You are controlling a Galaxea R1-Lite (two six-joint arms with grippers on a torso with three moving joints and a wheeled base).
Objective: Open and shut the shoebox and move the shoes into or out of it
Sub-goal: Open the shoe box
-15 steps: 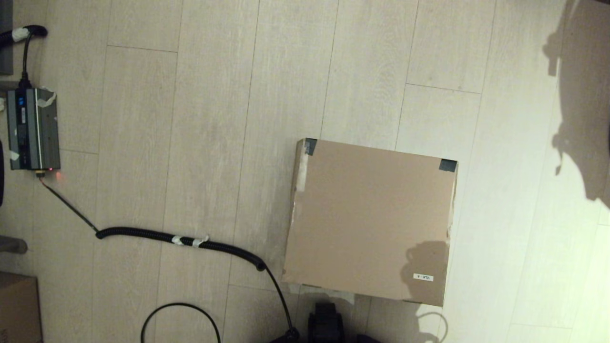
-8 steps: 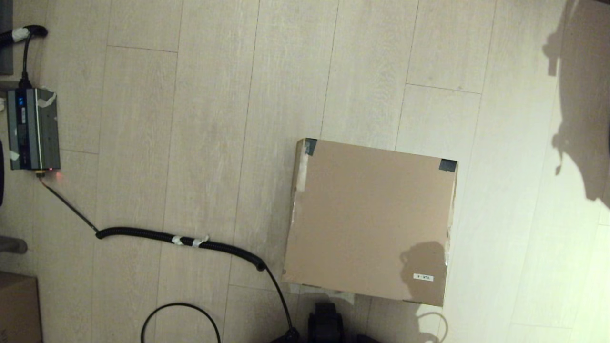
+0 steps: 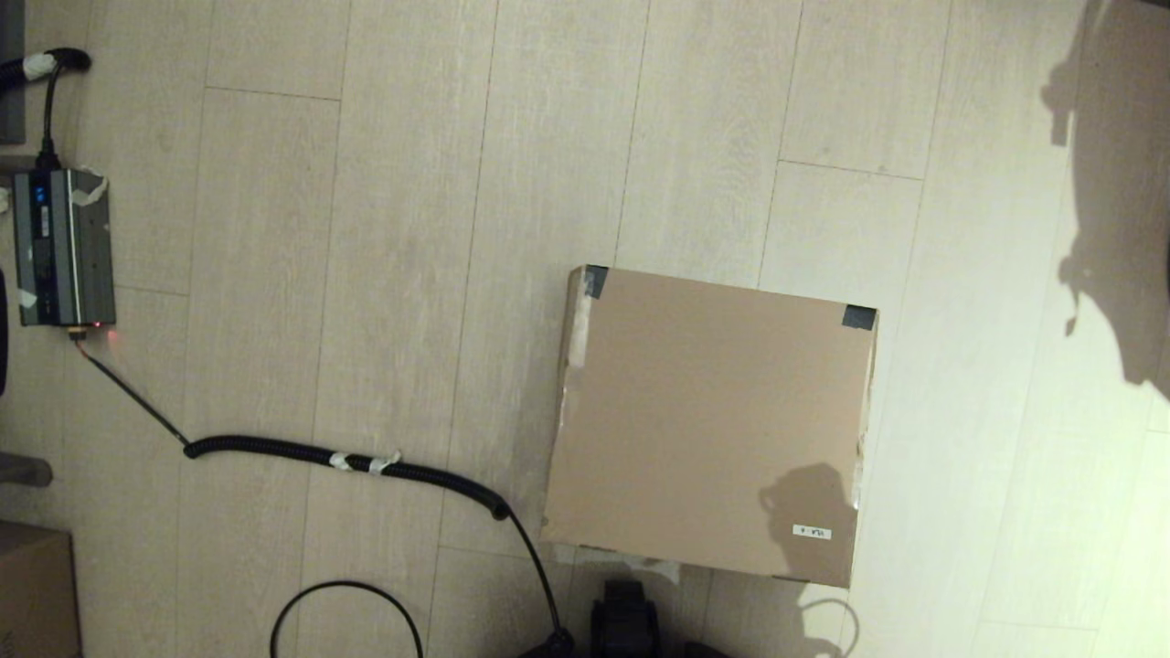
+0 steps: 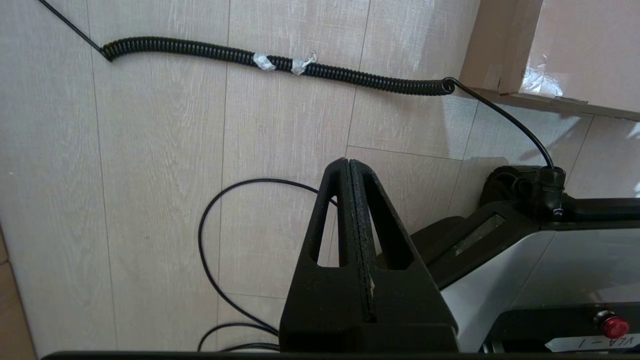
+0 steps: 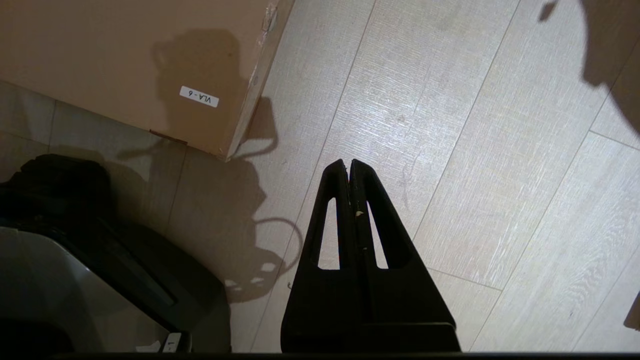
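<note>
The shoebox (image 3: 713, 420), plain brown cardboard with black tape on its far corners and a small white label (image 3: 812, 532), sits closed on the floor just ahead of the base. Its near corner with the label (image 5: 199, 96) shows in the right wrist view, and another corner (image 4: 550, 45) in the left wrist view. The shoes are out of view. My left gripper (image 4: 348, 162) is shut and empty above the floor, left of the box. My right gripper (image 5: 348, 164) is shut and empty above the floor, right of the box's near corner. Neither gripper shows in the head view.
A coiled black cable (image 3: 347, 460) runs across the floor from a grey power unit (image 3: 62, 247) at far left to the base (image 3: 626, 621). A thin black cable loop (image 3: 347, 603) lies near the base. A darker carton (image 3: 37, 589) sits at bottom left.
The arm's shadow on the box lid near the label has crept slightly left. The box has not moved.
</note>
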